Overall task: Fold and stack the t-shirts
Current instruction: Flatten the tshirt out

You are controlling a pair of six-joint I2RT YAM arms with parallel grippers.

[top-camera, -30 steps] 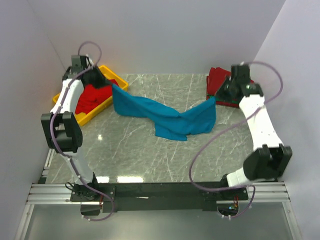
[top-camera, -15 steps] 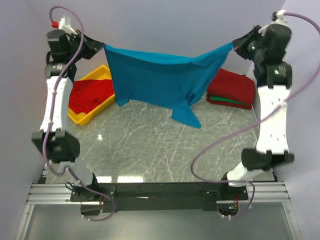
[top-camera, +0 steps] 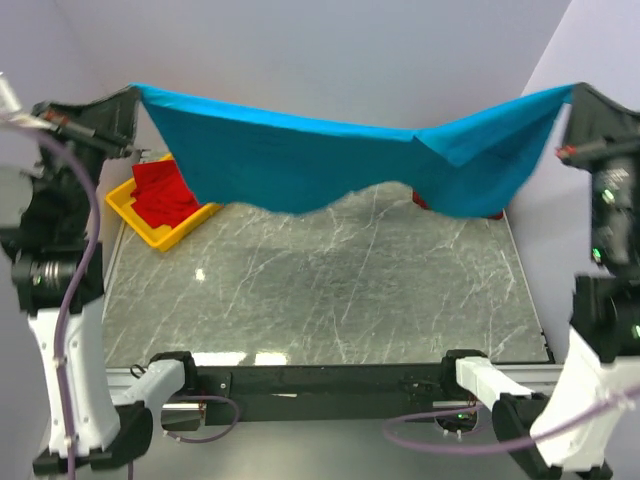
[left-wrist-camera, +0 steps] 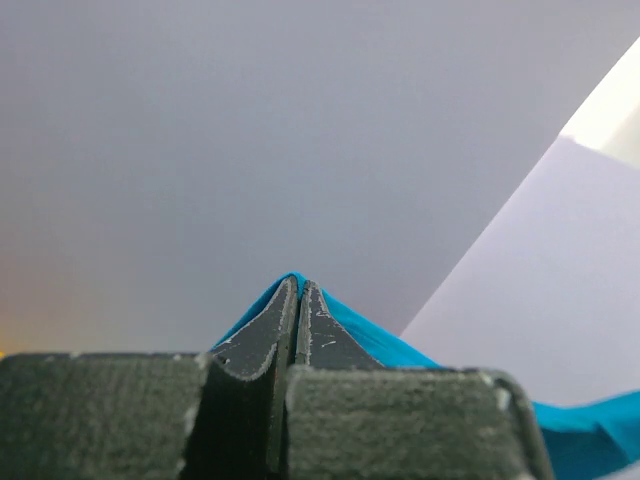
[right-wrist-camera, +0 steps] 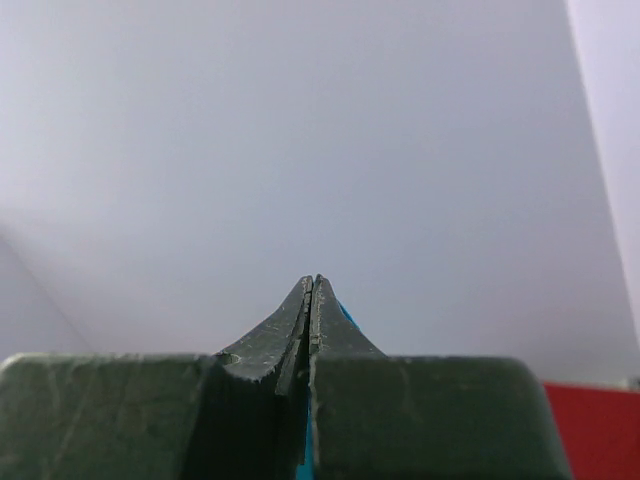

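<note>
Teal t-shirt [top-camera: 330, 165] hangs spread high over the counter [top-camera: 330, 300], top edge taut btwn left tool [top-camera: 133, 95] and right tool [top-camera: 573, 92]. Each tool is clenched on a corner of it and the lower edge sags clear of the surface. Looks like the spread-out step ahead of folding, so next move prob. calls for lowering both arms evenly to lay it flat w/o bunching. Count: 1 teal shirt aloft, a red t-shirt pile [top-camera: 160, 190] in 1 yellow tray [top-camera: 138, 220] far left (no. of shirts can't tell), a sliver of red cloth [top-camera: 495, 213] far right, mostly hidden behind the teal, 2 tools.
</note>
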